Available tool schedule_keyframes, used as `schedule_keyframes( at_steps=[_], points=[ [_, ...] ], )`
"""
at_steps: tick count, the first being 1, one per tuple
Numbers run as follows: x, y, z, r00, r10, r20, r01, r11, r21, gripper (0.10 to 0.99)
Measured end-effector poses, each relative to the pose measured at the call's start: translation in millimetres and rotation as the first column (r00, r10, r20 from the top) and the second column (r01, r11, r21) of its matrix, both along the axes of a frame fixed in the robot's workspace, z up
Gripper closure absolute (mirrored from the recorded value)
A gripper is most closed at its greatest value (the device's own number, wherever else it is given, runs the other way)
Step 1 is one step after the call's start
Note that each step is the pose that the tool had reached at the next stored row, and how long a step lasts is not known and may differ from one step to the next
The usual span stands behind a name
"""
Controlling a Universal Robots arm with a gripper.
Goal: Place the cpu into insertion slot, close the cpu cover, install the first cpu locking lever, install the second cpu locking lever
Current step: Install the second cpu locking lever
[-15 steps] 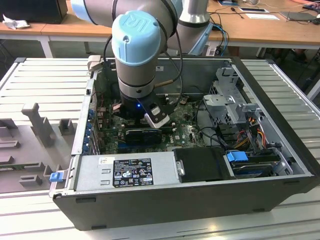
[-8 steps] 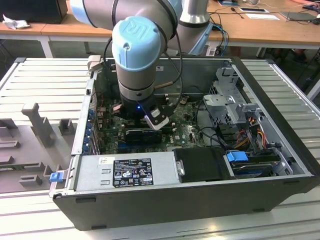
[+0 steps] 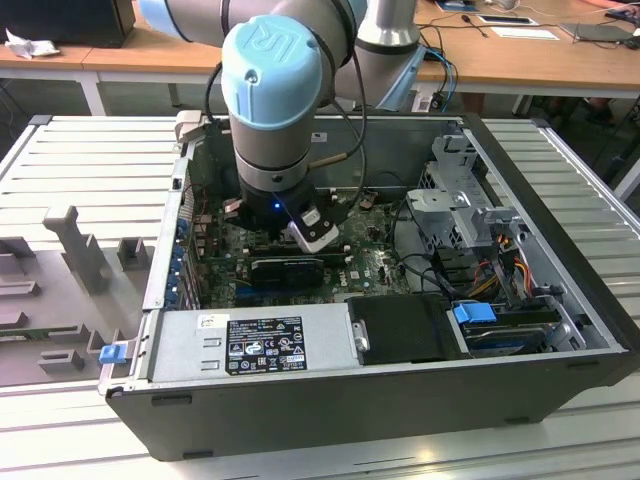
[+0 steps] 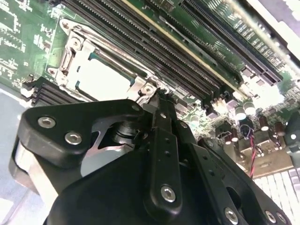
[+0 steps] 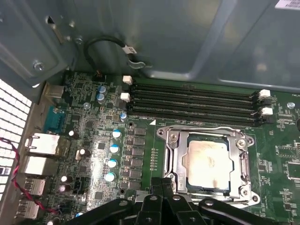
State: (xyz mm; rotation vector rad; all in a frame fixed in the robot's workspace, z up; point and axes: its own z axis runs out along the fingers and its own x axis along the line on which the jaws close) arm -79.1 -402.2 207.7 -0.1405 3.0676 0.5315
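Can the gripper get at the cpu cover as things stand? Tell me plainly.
Probably yes. The gripper sits right at the edge of the cpu cover, which lies flat over the cpu, with nothing between them. The memory slots sit on the far side, out of the way.

A pale ribbed metal table spans the exterior view. An open dark computer case lies on it across the centre and right. At the left edge, grey fixture blocks stand on the ribs. Wooden desks run along the top.
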Motion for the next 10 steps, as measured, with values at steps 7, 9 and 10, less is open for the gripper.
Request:
schedule_keyframes(
  at_steps=[7,9,10],
  points=[
    [0.0,0.0,13.4,1.0000,0.000,0.0000,0.000,1.0000,0.000,0.980],
    [0.0,0.0,14.6,1.0000,0.000,0.0000,0.000,1.0000,0.000,0.980],
    [0.0,0.1,14.6,1.0000,0.000,0.0001,0.000,1.0000,0.000,0.980]
  ],
)
